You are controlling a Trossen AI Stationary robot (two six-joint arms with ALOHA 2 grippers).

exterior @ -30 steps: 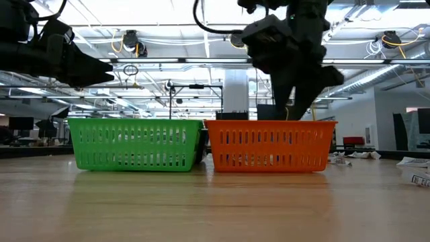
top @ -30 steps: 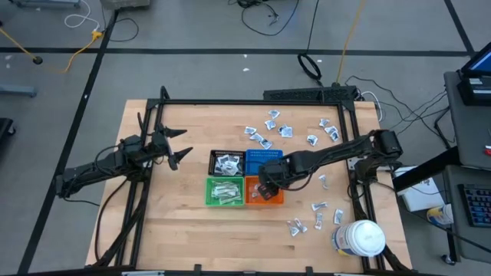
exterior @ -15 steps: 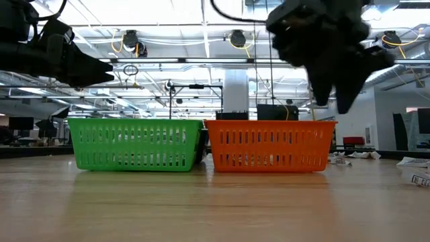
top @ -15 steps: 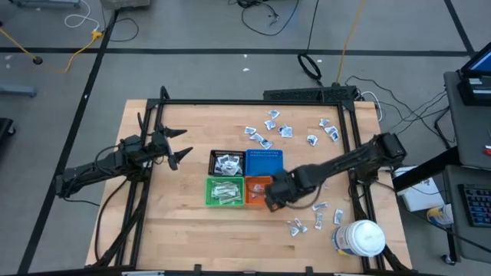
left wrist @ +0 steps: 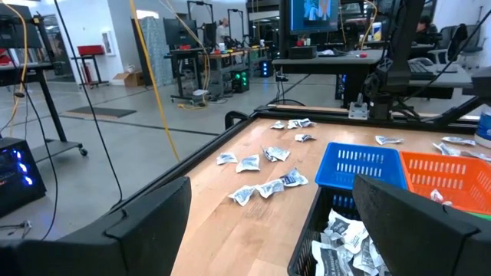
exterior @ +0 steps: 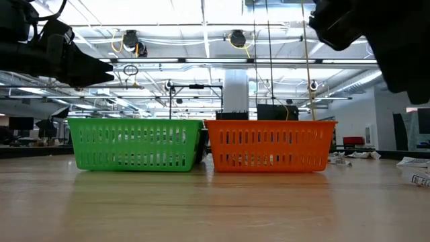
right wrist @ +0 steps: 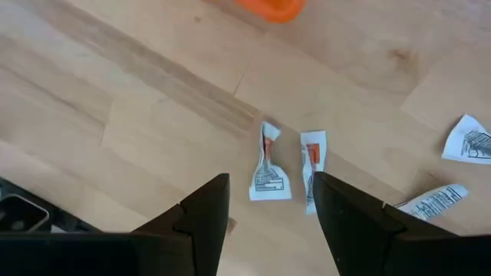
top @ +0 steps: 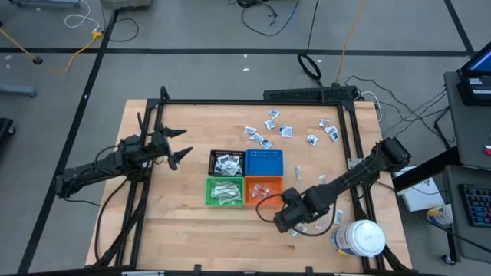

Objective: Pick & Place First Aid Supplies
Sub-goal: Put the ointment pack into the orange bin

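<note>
First aid packets lie loose on the table: one group at the far side (top: 268, 126), others near the front right (top: 317, 207). My right gripper (top: 285, 220) hangs open, pointing down, above two small packets (right wrist: 268, 165) (right wrist: 313, 162) that lie flat on the wood, close in front of the orange bin (top: 265, 188). It touches nothing. The black bin (top: 227, 162) and the green bin (top: 225, 192) hold packets; the orange bin holds a few. My left gripper (top: 175, 150) waits open and level at the table's left, above the wood.
The blue bin (top: 264, 162) stands beside the black one. A large white jar (top: 360, 239) sits at the front right corner, close to my right arm. A black frame rail (top: 349, 165) runs along the right side. Bare wood lies in front of the bins.
My right gripper has swung from above the orange bin toward the table's near edge and a little to the right, rolling as it went. It now hangs above the loose packets in front of the bin. Its finger gap looks unchanged.
</note>
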